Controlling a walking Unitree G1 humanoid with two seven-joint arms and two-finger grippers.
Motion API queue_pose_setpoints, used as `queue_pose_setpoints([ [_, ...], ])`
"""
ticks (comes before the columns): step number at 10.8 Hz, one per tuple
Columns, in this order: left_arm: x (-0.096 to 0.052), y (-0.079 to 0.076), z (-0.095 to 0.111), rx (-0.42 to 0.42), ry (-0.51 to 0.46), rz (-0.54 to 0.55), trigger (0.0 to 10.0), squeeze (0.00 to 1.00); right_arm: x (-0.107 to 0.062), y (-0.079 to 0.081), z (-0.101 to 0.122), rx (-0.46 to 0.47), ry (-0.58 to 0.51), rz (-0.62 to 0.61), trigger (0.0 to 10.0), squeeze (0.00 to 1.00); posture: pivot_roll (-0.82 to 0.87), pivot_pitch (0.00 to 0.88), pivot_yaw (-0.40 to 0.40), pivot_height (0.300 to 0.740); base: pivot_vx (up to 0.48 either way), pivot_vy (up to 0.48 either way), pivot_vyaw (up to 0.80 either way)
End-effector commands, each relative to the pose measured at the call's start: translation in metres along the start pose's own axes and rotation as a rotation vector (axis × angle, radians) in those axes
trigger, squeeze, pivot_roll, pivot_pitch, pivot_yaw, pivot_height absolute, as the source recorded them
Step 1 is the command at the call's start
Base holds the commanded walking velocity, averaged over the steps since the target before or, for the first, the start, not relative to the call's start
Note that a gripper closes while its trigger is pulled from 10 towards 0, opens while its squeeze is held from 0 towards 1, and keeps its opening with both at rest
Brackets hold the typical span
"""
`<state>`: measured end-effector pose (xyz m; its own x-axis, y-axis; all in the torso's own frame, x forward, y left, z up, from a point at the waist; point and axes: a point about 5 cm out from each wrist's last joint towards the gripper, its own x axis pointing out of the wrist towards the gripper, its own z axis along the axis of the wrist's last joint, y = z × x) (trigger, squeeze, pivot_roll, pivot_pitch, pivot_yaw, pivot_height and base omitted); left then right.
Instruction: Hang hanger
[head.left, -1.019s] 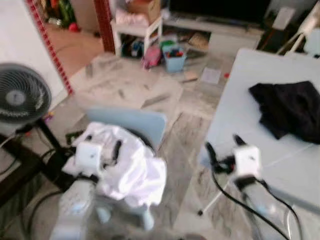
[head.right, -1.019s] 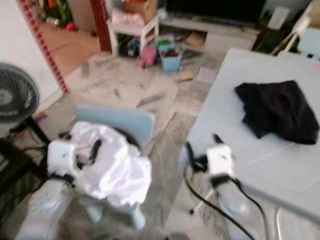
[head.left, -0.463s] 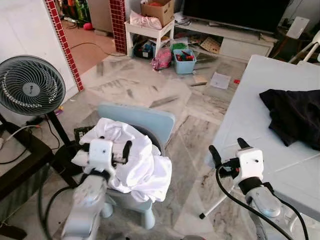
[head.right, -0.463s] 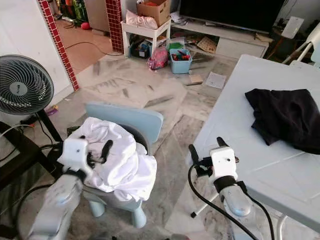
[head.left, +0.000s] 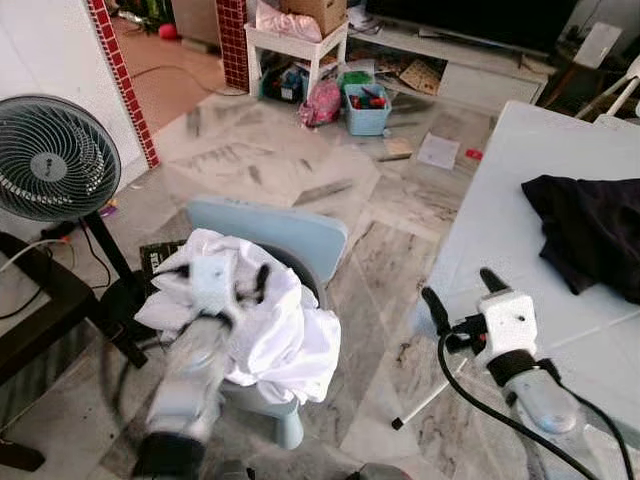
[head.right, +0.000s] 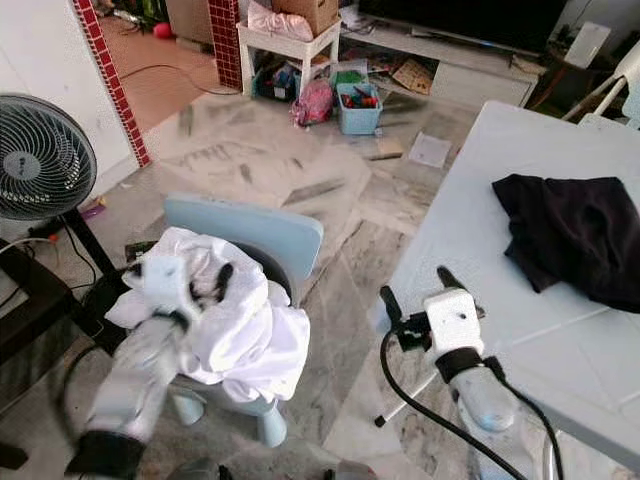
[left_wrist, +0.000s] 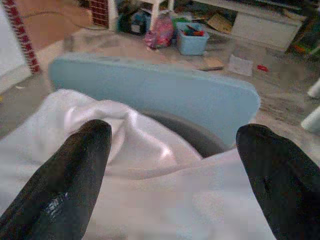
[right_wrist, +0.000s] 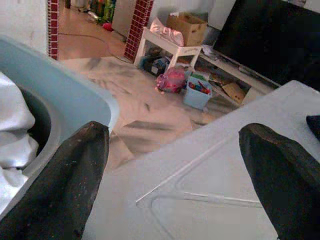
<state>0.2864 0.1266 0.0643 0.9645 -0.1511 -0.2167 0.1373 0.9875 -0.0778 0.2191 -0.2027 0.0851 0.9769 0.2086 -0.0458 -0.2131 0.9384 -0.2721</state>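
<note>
The robot stands between a small pale blue chair (head.left: 270, 232) and a white table (head.right: 480, 190). A crumpled white garment (head.left: 275, 325) is heaped in a grey tub on the chair's seat, spilling over its front edge. The left gripper (left_wrist: 175, 165) hovers just above that heap, its fingers (left_wrist: 70, 170) spread apart and holding nothing; the left arm looks blurred in the head views. The right gripper (head.left: 462, 295) hangs over the table top just inside the table's near edge, its fingers (right_wrist: 75, 175) likewise parted and empty.

I can't make out a hanger anywhere; if one lies among the white cloth, it is hidden. A black garment (head.right: 570, 235) lies bunched on the table, well apart from both grippers. To the robot's left stands a pedestal fan (head.left: 50, 165). Across the floor sit a white side table (head.left: 295, 45) carrying a cardboard box (head.right: 300, 10), a blue bin of toys (head.left: 367, 105) and a low TV stand (head.right: 450, 75).
</note>
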Motion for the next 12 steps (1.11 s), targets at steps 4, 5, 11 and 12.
queue_pose_setpoints([
  [4, 0.009, -0.024, -0.005, 0.004, 0.083, -0.075, 10.0, 0.0, -0.001, 0.003, 0.002, -0.027, 0.009, 0.033, 10.0, 0.0, -0.11, 0.02, -0.063, 0.74, 0.0, 0.0, 0.0],
  [5, 0.001, -0.024, -0.016, -0.007, 0.139, -0.056, 10.0, 0.0, 0.001, 0.005, 0.001, -0.026, 0.008, 0.036, 10.0, 0.0, -0.1, 0.018, -0.06, 0.74, 0.0, 0.0, 0.0],
  [11, 0.01, -0.028, -0.02, -0.04, 0.229, -0.054, 10.0, 0.0, 0.011, 0.013, 0.001, -0.015, -0.001, 0.073, 10.0, 0.0, -0.07, 0.008, -0.064, 0.74, 0.0, 0.0, 0.0],
  [12, 0.012, -0.032, -0.02, -0.049, 0.235, -0.066, 10.0, 0.0, 0.012, 0.013, 0.001, -0.015, -0.004, 0.072, 10.0, 0.0, -0.08, 0.003, -0.06, 0.74, 0.0, 0.0, 0.0],
])
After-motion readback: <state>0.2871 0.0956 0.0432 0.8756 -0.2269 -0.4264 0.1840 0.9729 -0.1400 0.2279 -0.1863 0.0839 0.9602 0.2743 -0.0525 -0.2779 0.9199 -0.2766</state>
